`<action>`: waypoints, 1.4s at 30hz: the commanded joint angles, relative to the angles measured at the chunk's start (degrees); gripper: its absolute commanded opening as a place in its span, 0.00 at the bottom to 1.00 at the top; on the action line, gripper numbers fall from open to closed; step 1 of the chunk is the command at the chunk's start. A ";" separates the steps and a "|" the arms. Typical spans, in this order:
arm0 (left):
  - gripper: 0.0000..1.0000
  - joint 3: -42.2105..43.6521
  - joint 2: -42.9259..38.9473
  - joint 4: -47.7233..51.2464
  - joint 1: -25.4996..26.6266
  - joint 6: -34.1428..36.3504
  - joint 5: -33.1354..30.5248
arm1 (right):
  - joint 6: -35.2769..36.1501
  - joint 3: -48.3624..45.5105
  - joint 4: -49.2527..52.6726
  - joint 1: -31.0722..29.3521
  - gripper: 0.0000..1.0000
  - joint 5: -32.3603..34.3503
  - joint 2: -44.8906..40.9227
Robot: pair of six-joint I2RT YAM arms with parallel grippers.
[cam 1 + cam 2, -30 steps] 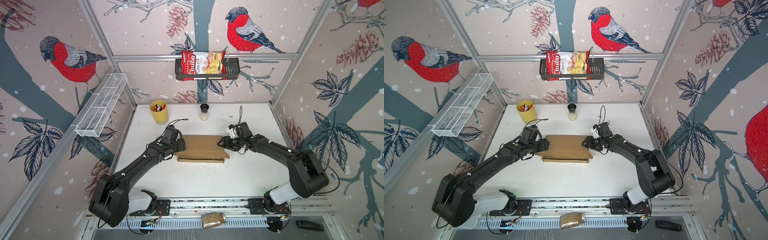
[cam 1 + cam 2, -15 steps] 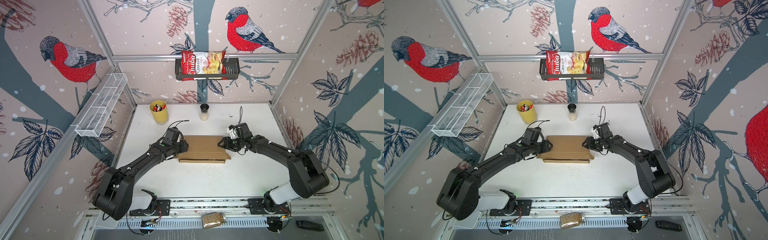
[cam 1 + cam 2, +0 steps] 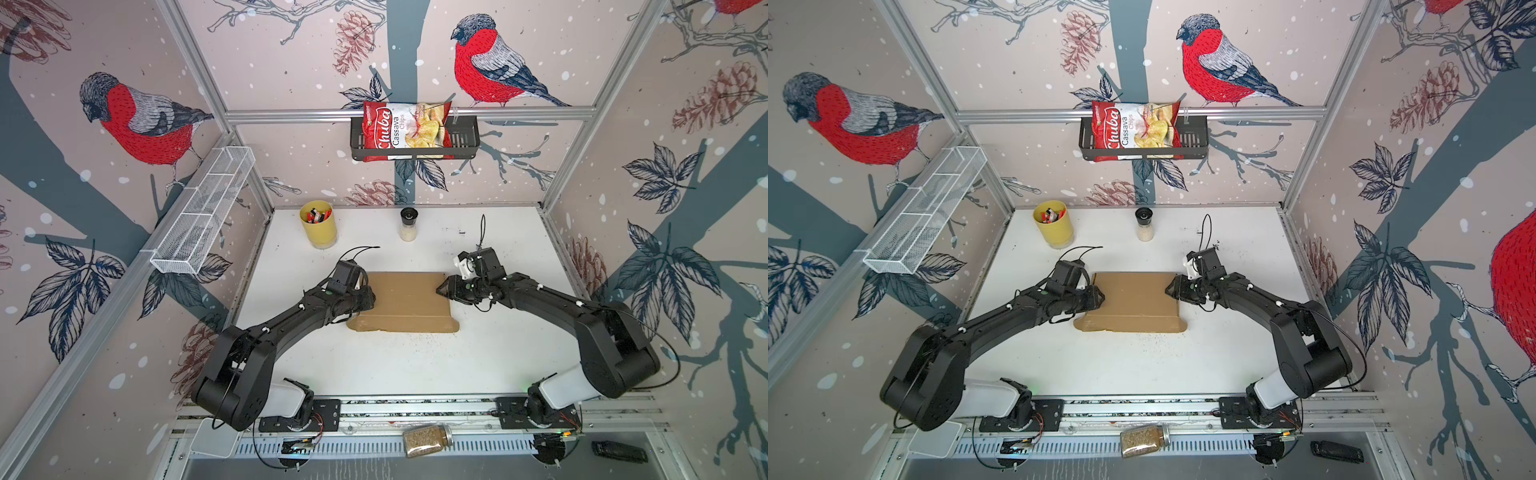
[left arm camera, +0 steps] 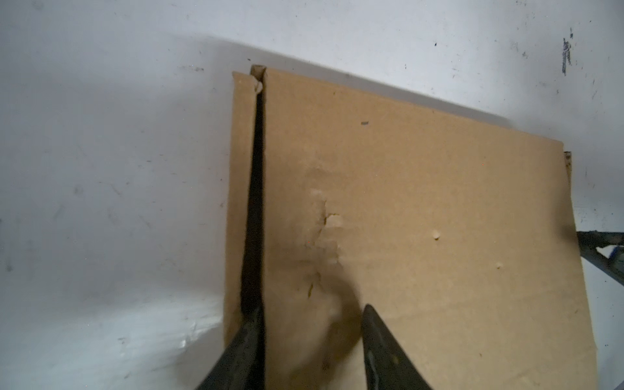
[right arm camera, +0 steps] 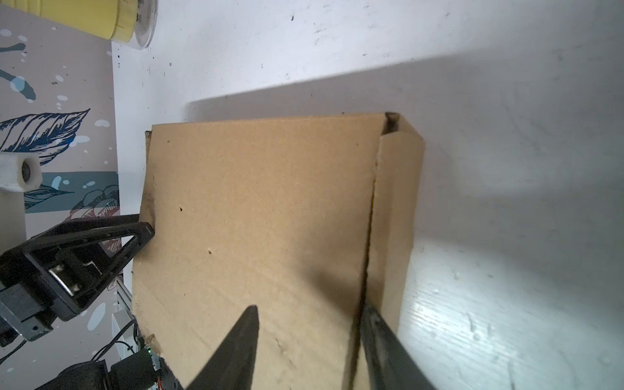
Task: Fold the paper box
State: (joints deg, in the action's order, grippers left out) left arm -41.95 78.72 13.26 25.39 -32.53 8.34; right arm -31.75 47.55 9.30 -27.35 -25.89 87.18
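On the left wall hangs a white mesh rack (image 3: 203,216), and at the far left of the white table (image 3: 415,365) stands a yellow cup (image 3: 318,228) holding markers. Right of it and nearer, the left gripper (image 3: 370,297) meets the left edge of the paper box (image 3: 407,299). The left wrist view shows its jaws apart: one finger (image 4: 248,337) is in the dark slot between the box's side wall and its top panel, and the other finger (image 4: 378,337) is over the top panel, which is dented there. The paper box lies closed and flat in the middle of the table, between the two grippers, its top panel up in both top views. Beyond it, at the far edge, stands a small shaker (image 3: 408,224), and above that a red chips bag (image 3: 405,131) sits in a black basket (image 3: 465,137) on the back wall. The right gripper (image 3: 442,291) meets the box's right edge, likewise parted. In the right wrist view one finger (image 5: 381,337) lies at the seam beside the right side wall and the other finger (image 5: 239,344) over the top panel.
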 commanded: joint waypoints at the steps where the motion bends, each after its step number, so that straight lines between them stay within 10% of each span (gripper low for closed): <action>1: 0.49 -1.95 -1.53 3.76 0.01 1.99 -2.10 | 0.94 -0.33 1.93 -0.12 0.52 2.01 0.61; 10: 0.64 -2.70 -5.00 6.37 -0.69 3.94 -8.36 | 2.70 1.32 5.32 -0.16 0.56 3.33 -0.98; 16: 0.70 2.76 -5.44 -2.95 -5.01 3.83 0.60 | 5.22 -0.01 8.95 0.24 0.63 3.69 -4.12; 31: 0.43 10.00 -0.91 -14.38 -5.70 1.58 4.07 | 3.61 -4.34 -0.12 1.69 0.43 -3.37 0.27; 42: 0.60 7.76 -2.21 -12.15 -6.58 2.39 2.08 | 2.92 -2.17 -1.39 2.17 0.58 -4.70 0.61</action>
State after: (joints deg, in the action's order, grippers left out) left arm -33.61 76.62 0.75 18.94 -30.61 11.51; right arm -28.49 45.04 9.89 -25.34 -29.39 87.33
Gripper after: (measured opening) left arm 0.593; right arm 0.579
